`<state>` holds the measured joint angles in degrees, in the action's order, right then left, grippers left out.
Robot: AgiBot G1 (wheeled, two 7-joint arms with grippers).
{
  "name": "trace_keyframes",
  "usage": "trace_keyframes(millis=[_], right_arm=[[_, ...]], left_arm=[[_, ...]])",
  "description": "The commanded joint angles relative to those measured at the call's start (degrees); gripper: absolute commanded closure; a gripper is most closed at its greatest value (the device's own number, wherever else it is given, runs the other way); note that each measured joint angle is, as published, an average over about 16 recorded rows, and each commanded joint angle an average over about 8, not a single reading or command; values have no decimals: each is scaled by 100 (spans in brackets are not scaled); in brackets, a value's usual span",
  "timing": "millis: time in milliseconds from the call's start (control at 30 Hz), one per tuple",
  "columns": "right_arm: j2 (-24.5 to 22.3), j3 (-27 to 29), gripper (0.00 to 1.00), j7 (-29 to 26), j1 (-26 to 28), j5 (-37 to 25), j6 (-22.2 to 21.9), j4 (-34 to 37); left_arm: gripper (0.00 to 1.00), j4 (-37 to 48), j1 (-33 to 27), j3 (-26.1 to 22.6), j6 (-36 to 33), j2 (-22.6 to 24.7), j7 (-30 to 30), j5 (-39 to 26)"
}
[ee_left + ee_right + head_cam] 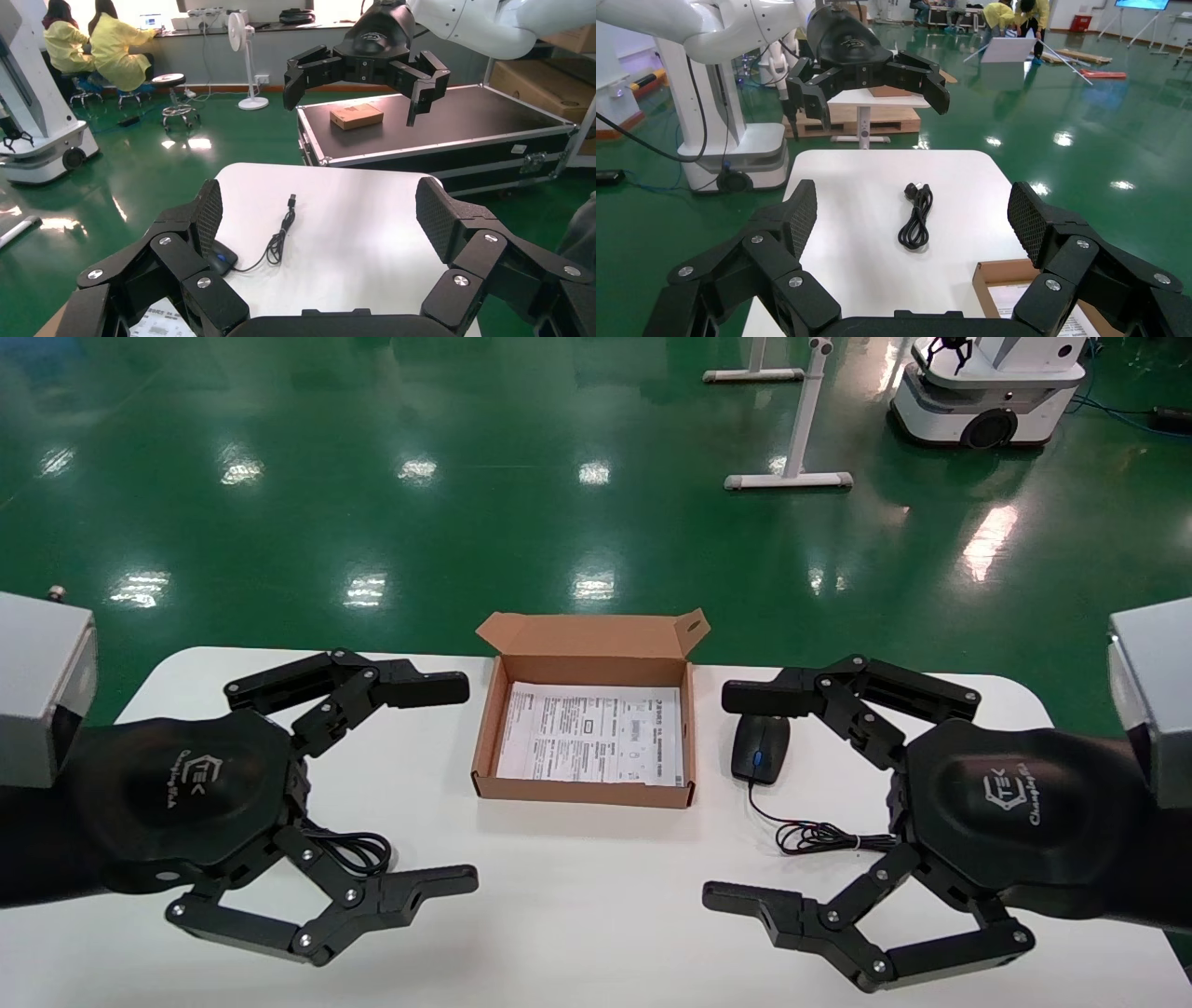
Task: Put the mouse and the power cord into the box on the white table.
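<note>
- Currently both end effectors, left [424, 782] and right [759, 798], are hovering spread apart, gripping nothing.
- Mouse [760, 748] is lying right of centre, beside the box [587, 791]; power cord [358, 849] lower left.
- Right should be descending squarely over the mouse body, avoiding its cable.

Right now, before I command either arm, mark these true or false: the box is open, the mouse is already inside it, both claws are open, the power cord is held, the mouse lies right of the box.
1. The shallow brown cardboard box is open. True.
2. The small black mouse is inside it. False: it lies on the white table.
3. The left claw and right claw are both open. True.
4. The coiled black power cord is held. False: it lies free on the table.
5. The mouse lies right of the box. True.
</note>
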<state>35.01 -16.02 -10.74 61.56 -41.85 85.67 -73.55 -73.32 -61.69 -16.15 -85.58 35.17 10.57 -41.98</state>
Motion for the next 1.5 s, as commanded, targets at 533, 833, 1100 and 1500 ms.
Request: trace_keyframes(millis=[533,833,1100,1500], right_arm=[[0,0,0,0,0,0,0,0],[5,-3,0,11,9,-8,-5,14],[2,-84,0,521,190,-476,159,311],[352,-942,0,2927,1269,-2351,394,2413]], left_arm=[[0,0,0,0,0,0,0,0],[0,-7,0,-2,-6,-4,0,-7],[0,-80,-584,-522,-400,-70,-12,-938],[0,544,-2391,-2399,-536,-54,-471,-3229]])
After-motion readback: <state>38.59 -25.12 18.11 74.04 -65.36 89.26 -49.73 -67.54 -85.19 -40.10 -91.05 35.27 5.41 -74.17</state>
